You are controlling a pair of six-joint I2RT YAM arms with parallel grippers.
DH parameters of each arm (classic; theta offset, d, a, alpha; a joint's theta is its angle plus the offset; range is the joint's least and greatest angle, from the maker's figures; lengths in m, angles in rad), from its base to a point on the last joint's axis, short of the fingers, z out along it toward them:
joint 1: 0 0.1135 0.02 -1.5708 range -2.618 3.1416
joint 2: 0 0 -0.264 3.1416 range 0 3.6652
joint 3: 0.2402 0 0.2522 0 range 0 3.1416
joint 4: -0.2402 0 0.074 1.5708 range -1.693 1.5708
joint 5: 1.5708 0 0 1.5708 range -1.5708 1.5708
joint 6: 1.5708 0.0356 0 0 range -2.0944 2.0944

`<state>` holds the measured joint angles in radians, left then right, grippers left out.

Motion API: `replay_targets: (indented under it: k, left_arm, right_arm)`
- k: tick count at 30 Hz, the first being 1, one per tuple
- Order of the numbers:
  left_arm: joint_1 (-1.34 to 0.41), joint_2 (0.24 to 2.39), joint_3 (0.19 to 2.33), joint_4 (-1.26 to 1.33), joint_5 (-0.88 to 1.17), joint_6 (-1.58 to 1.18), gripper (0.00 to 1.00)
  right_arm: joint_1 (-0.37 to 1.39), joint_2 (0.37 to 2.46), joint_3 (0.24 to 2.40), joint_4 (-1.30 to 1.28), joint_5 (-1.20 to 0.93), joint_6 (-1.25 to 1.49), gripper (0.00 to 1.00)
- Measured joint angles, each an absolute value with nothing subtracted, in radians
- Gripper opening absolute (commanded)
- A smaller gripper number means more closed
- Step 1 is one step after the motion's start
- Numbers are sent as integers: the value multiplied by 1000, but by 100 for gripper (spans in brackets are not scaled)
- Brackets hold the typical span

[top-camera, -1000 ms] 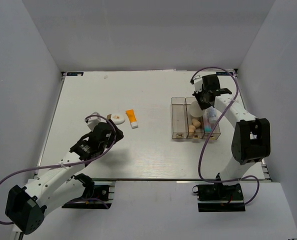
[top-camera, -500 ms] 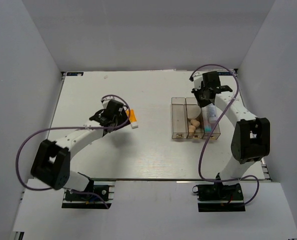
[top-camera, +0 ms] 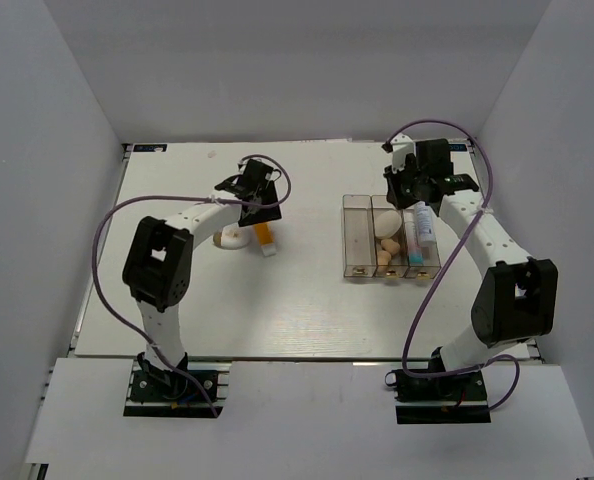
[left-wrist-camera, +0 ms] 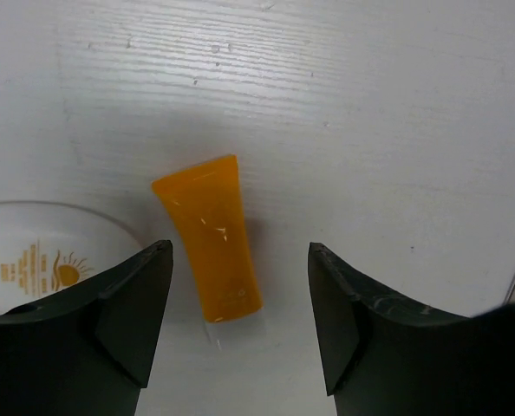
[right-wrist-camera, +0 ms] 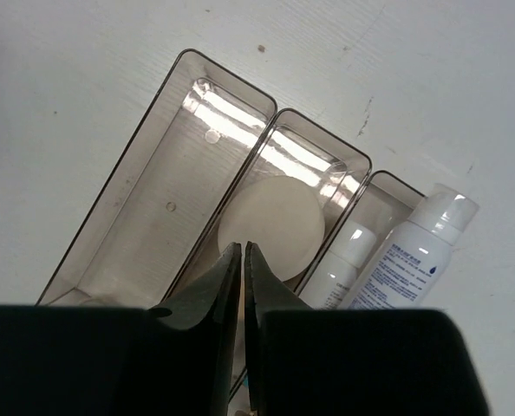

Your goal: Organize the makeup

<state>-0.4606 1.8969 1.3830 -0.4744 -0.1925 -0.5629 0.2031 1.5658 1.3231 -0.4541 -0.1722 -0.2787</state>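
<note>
**Top view.** Left claw (top-camera: 259, 205) hangs over the tube (top-camera: 265, 237), which lies on the worktop (top-camera: 307, 300) well left of the organizer (top-camera: 357, 240). Right claw (top-camera: 413, 192) is above the organizer's far end.

**Left wrist.** The claw is spread and straddles the tube without touching it. The sunscreen (left-wrist-camera: 41, 264) lies just to the tube's left. The tube looks light, glossy and soft-walled, so it is best pinched gently across mid-body.

**Right wrist.** The claw is pressed together and empty, above the puff (right-wrist-camera: 270, 227) in the middle compartment. The bottle (right-wrist-camera: 411, 257) lies in the right compartment.
</note>
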Motion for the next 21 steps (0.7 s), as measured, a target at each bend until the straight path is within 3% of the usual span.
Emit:
replay_targets:
  k: [16,21]
  left_arm:
    - [-480,2063,1518,-699,-206,-531,70]
    - [-500,2107,1570,-721,-207,-528,49]
  right_arm:
    - [203,1564,1290,-425,-220,-238,15]
    - [203,1552,1272,-413,-231,-228,18]
